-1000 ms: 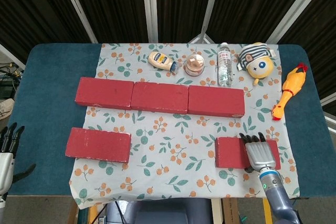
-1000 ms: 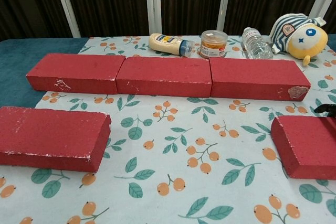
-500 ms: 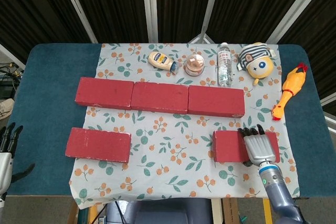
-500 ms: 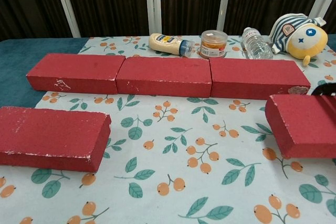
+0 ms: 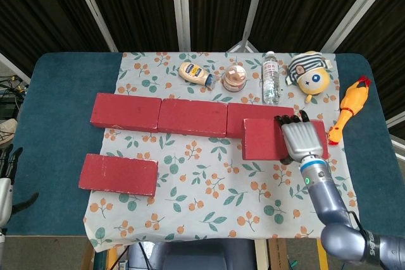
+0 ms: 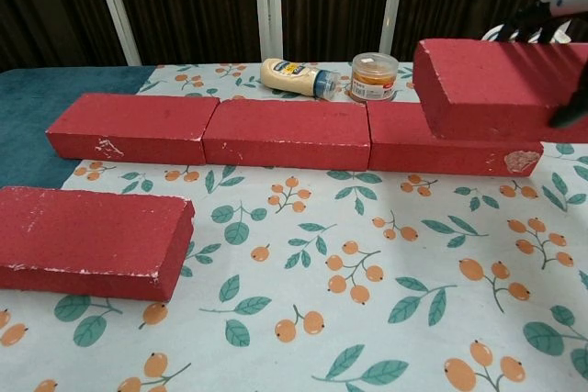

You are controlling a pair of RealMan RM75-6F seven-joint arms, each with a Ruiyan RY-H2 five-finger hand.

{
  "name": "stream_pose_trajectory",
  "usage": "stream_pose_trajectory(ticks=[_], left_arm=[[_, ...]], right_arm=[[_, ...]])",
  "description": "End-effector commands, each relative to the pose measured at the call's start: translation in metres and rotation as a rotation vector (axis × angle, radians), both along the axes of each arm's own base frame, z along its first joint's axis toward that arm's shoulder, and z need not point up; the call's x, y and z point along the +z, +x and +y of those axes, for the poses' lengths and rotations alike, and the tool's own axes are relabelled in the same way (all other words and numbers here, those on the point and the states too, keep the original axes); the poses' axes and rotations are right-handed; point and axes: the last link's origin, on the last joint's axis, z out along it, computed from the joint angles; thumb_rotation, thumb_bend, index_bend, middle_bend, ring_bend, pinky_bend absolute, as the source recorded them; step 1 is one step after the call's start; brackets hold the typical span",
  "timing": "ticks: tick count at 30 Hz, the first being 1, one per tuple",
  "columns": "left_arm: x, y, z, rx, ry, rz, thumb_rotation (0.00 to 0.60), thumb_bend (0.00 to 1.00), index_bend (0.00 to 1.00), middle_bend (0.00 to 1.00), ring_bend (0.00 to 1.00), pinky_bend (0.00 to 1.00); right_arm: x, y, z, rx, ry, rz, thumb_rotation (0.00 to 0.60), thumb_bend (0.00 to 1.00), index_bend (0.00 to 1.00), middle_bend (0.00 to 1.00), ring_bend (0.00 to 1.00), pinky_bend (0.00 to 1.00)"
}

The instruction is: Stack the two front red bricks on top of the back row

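Head view shows the right hand gripping the lifted red brick from above at its right end, carrying it clear of the cloth over the near edge of the back row. That row, three red bricks laid end to end, is the landmark for everything else. The lifted brick hangs above the row's right-hand brick, overlapping its front edge and jutting past the row's right end; in the chest view it sits plainly higher than the row, level, with air beneath.

The step in hand looks like the carry of the first front brick. Next it probably needs shifting farther back and a little toward the row's middle, so it lies squarely over the row, then lowering flat before release.

The fingers reach over the brick's far edge and clamp it; the thumb is hidden, so how it bears on the near face I cannot tell.

The second front brick lies on the cloth in front of the row's left end, untouched. The left hand is barely visible, well to the left of that brick, but its fingers are plainly open and empty.
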Motion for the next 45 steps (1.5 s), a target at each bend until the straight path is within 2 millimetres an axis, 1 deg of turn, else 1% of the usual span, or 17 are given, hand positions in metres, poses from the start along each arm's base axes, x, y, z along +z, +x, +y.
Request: stream_pose_trajectory(ticks=[1, 5, 8, 12, 15, 19, 23, 27, 35, 45], left_arm=[[0.000, 0.000, 0.002, -0.008, 0.008, 0.008, 0.600, 0.00, 0.01, 0.00, 0.00, 0.13], [0.000, 0.001, 0.006, -0.041, 0.014, 0.010, 0.600, 0.00, 0.02, 0.00, 0.00, 0.13], [-0.003, -0.001, 0.007, -0.038, 0.009, 0.019, 0.600, 0.00, 0.02, 0.00, 0.00, 0.13], [-0.008, -0.001, 0.010, -0.039, -0.010, 0.030, 0.600, 0.00, 0.02, 0.00, 0.00, 0.13], [-0.009, -0.001, 0.012, -0.037, -0.014, 0.034, 0.600, 0.00, 0.02, 0.00, 0.00, 0.13], [-0.009, -0.003, 0.014, -0.022, -0.012, 0.037, 0.600, 0.00, 0.02, 0.00, 0.00, 0.13], [-0.009, -0.005, 0.018, -0.005, -0.009, 0.038, 0.600, 0.00, 0.02, 0.00, 0.00, 0.13], [-0.009, -0.006, 0.020, -0.001, -0.010, 0.040, 0.600, 0.00, 0.02, 0.00, 0.00, 0.13], [-0.010, -0.007, 0.021, 0.001, -0.009, 0.046, 0.600, 0.00, 0.02, 0.00, 0.00, 0.13], [-0.009, -0.007, 0.021, 0.002, 0.000, 0.049, 0.600, 0.00, 0.02, 0.00, 0.00, 0.13]], right_arm=[[-0.006, 0.071, -0.043, -0.003, 0.020, 0.023, 0.600, 0.11, 0.22, 0.27, 0.19, 0.00], [-0.028, 0.098, -0.065, -0.033, 0.035, 0.048, 0.600, 0.11, 0.22, 0.27, 0.19, 0.00], [-0.043, 0.111, -0.078, -0.056, 0.038, 0.056, 0.600, 0.11, 0.22, 0.28, 0.19, 0.00], [-0.061, 0.121, -0.095, -0.100, 0.023, 0.075, 0.600, 0.11, 0.22, 0.28, 0.19, 0.00], [-0.073, 0.125, -0.103, -0.138, 0.020, 0.065, 0.600, 0.11, 0.22, 0.28, 0.19, 0.00], [-0.089, 0.127, -0.114, -0.166, 0.018, 0.075, 0.600, 0.11, 0.22, 0.28, 0.19, 0.00], [-0.103, 0.123, -0.120, -0.180, 0.032, 0.073, 0.600, 0.11, 0.22, 0.28, 0.19, 0.00], [-0.114, 0.119, -0.125, -0.185, 0.041, 0.075, 0.600, 0.11, 0.22, 0.28, 0.19, 0.00], [-0.128, 0.121, -0.128, -0.151, 0.075, 0.064, 0.600, 0.11, 0.22, 0.28, 0.19, 0.00], [-0.137, 0.119, -0.130, -0.153, 0.088, 0.066, 0.600, 0.11, 0.22, 0.28, 0.19, 0.00]])
